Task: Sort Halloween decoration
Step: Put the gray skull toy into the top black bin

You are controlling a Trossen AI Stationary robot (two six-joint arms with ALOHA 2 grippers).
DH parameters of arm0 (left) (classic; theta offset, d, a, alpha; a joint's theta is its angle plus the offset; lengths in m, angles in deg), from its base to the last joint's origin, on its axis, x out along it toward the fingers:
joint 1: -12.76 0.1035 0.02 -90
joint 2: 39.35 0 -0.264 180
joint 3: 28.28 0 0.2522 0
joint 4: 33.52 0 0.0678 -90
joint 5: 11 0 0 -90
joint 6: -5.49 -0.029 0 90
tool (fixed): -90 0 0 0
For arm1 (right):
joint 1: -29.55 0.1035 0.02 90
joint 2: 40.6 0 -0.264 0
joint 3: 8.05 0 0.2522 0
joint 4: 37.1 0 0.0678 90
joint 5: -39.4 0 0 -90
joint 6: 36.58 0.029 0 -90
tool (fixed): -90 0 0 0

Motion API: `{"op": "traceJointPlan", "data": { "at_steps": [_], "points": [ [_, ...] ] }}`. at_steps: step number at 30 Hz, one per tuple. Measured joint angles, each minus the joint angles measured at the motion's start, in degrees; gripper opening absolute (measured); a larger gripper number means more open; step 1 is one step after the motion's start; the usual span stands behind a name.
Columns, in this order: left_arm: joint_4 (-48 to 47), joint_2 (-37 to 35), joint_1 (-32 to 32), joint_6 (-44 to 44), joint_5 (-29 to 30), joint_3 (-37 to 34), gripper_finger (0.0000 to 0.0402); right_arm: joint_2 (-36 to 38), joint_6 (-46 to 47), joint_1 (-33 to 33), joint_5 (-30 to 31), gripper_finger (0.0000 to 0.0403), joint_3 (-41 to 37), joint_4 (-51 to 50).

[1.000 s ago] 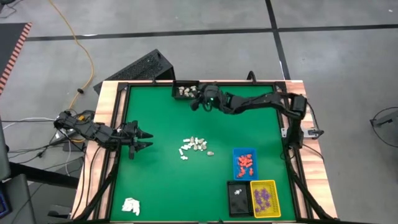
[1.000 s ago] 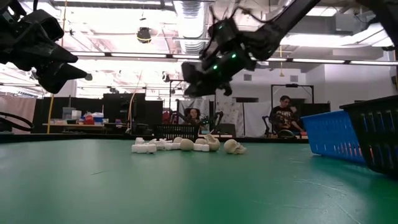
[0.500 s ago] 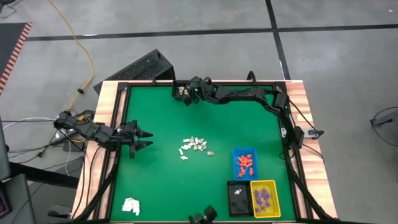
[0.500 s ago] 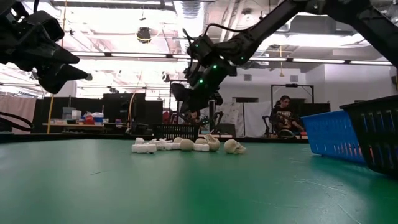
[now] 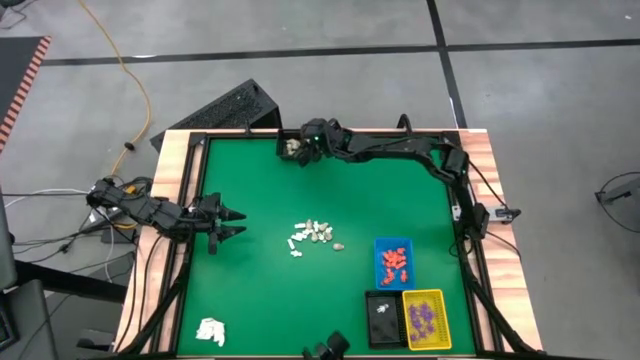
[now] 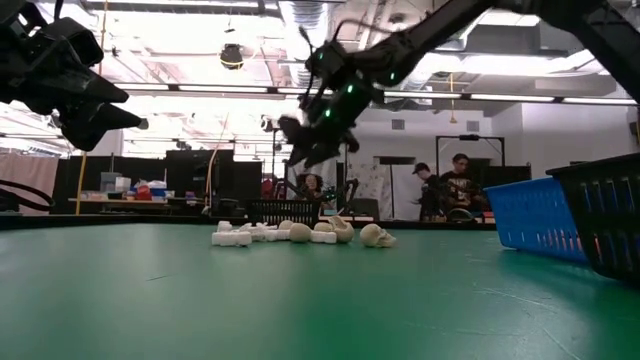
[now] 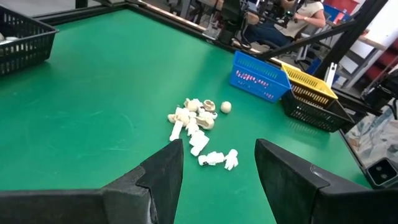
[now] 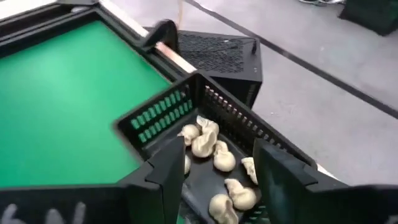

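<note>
A pile of white and cream Halloween decoration pieces lies loose at the middle of the green table. More cream, skull-like pieces lie in a black tray at the far edge. My right gripper hovers open above that tray with nothing between its fingers; the low view shows the right gripper well above the table. My left gripper waits open at the left edge, pointing at the pile.
At the near right stand a blue tray with orange-red pieces, a small black tray with a white piece and a yellow tray with purple pieces. A white wad lies at the near left corner. People sit in the room behind.
My right gripper has moved toward the table's far edge and a little left, from beside the black tray to above it. In the low view its fingers stand wider apart than before.
</note>
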Motion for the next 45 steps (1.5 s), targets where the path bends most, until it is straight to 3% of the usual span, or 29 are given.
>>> {"op": "traceJointPlan", "data": {
  "at_steps": [7,13,18,23,28,33,40,45],
  "points": [
    [0.04,0.0,0.0,0.12,-0.3,0.0,0.0189,11.73,-6.56,3.6,-5.33,0.017,0.02,-12.41],
    [0.13,0.0,0.0,0.13,-0.36,-0.02,0.0189,24.52,-7.16,10.04,-5.52,0.0166,0.02,-27.99],
    [0.15,0.0,0.02,0.13,-0.19,-0.02,0.0189,33.43,-1.36,18.57,0.0,0.0166,-2.14,-37.56],
    [0.22,0.0,0.0,0.18,-0.25,-0.04,0.0189,38.22,8.78,30.66,7.43,0.0166,-13.8,-36.22],
    [0.22,0.0,0.02,0.02,-0.25,-0.04,0.0189,37.45,18.93,40.28,11.61,0.0166,-26.49,-26.89],
    [0.15,0.0,0.0,-0.01,-0.25,-0.04,0.0189,30.67,18.21,45.77,17.13,0.0166,-33.62,-11.47],
    [0.15,0.0,0.0,0.32,-0.17,-0.04,0.0189,18.58,7.99,46.04,17.45,0.0166,-34.26,-2.38],
    [0.07,0.0,0.0,1.09,-0.21,-0.04,0.0189,16.18,7.57,43.64,15.2,0.0166,-34.25,-2.01]
  ]
}}
